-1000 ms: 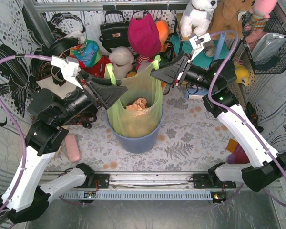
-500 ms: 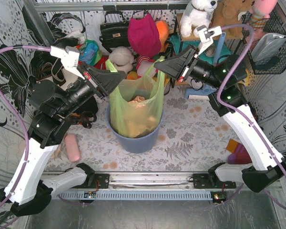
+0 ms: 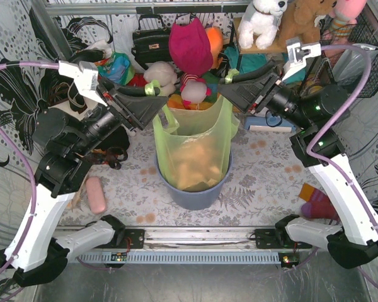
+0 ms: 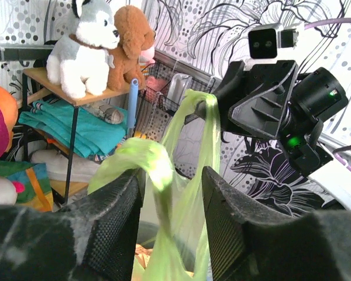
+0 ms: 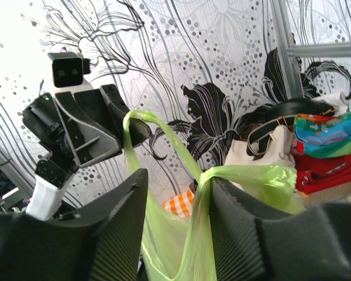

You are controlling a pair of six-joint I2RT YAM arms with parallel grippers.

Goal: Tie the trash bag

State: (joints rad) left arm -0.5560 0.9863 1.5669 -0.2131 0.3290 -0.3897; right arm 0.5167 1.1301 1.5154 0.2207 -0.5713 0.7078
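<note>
The lime-green trash bag (image 3: 192,148) hangs stretched upright out of the blue-grey bin (image 3: 195,192), with tan paper showing through it. My left gripper (image 3: 152,95) holds up the left loop handle (image 3: 152,88). In the left wrist view the jaws (image 4: 172,172) stand apart, and the handle (image 4: 146,155) drapes over the left finger and runs down between them. My right gripper (image 3: 230,86) holds up the right handle (image 3: 230,77). In the right wrist view its jaws (image 5: 178,175) also stand apart, with the handle (image 5: 245,174) hooked over the right finger.
Stuffed toys (image 3: 261,22), a black handbag (image 3: 150,43) and a magenta cushion (image 3: 190,45) crowd the back. A pink object (image 3: 96,195) lies at the front left. A red toy (image 3: 315,204) lies at the right. A wire basket (image 3: 353,56) hangs at the far right. A cream tote (image 5: 263,153) stands behind.
Both grippers have risen and the right one has shifted right, pulling the bag handles up and apart. The bag has stretched taller and the bin has slid right with it.
</note>
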